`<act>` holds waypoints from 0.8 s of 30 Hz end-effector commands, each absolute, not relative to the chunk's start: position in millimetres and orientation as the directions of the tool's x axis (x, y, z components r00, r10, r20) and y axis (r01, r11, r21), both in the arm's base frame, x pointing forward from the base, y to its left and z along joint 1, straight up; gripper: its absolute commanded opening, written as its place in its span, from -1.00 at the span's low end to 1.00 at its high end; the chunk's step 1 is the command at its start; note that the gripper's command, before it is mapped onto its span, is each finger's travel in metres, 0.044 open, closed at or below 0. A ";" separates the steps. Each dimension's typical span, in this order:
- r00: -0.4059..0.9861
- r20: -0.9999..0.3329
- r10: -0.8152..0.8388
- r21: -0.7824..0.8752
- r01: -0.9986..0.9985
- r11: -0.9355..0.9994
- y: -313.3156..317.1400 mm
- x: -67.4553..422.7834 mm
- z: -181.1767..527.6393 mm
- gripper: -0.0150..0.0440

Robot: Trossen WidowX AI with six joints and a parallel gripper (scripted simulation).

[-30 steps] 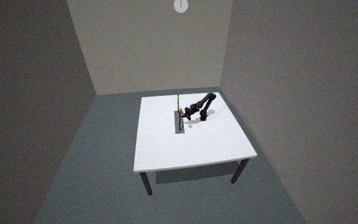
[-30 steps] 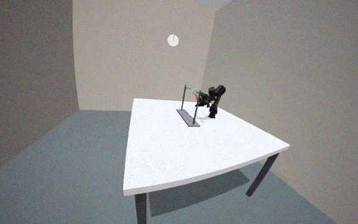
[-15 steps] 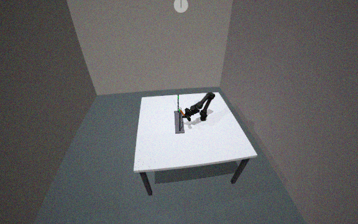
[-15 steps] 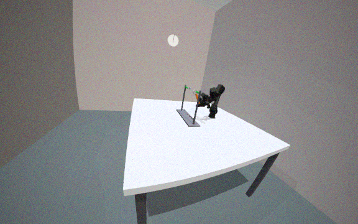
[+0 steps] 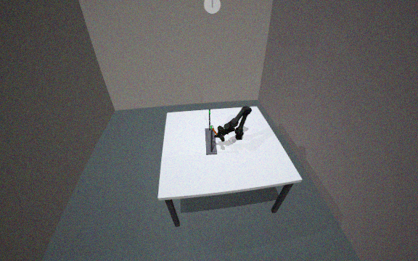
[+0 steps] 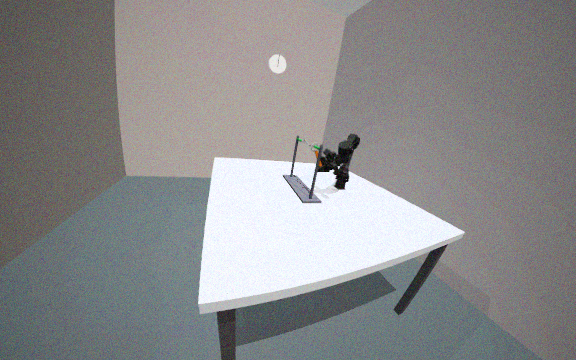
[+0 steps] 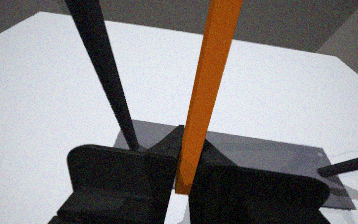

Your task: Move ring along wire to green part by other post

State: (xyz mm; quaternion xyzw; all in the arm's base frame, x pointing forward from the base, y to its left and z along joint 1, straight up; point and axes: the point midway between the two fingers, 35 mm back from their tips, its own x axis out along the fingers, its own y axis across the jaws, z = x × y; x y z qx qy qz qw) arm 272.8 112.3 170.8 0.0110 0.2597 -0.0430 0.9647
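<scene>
The black arm (image 6: 344, 159) stands at the far right of the white tabletop (image 6: 278, 240), folded at the elbow so that the upper link rises and the forearm slopes down toward the wire stand. Its gripper (image 7: 182, 175) reaches in beside the nearer post (image 6: 314, 174), with the fingers clamped on the lower end of the orange handle (image 7: 207, 90), which rises steeply and slightly tilted out of the wrist view.

The handle sits close to the nearer post, just below the green part of the wire (image 6: 316, 147). The ring itself is too small to make out in the wide views and lies above the wrist view's edge. The second post (image 6: 294, 157) stands well apart at the far end of the grey base plate (image 6: 298, 186), topped by its own green part (image 6: 299, 139).
</scene>
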 end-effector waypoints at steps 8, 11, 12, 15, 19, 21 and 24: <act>0.865 -0.496 -0.080 0.001 0.093 0.996 121.7 274.4 172.6 -1.00; 0.865 -0.496 -0.080 0.001 0.093 0.996 121.8 274.5 169.7 -1.00; 0.865 -0.496 -0.080 0.001 0.093 0.996 121.8 274.5 168.4 -1.00; 0.865 -0.496 -0.080 0.001 0.093 0.996 121.8 274.5 164.0 -1.00; 0.865 -0.496 -0.080 0.001 0.093 0.996 121.8 274.5 161.8 -1.00; 0.865 -0.496 -0.080 0.001 0.093 0.996 121.8 274.5 161.8 -1.00; 0.865 -0.496 -0.080 0.001 0.093 0.996 121.8 274.5 161.8 -1.00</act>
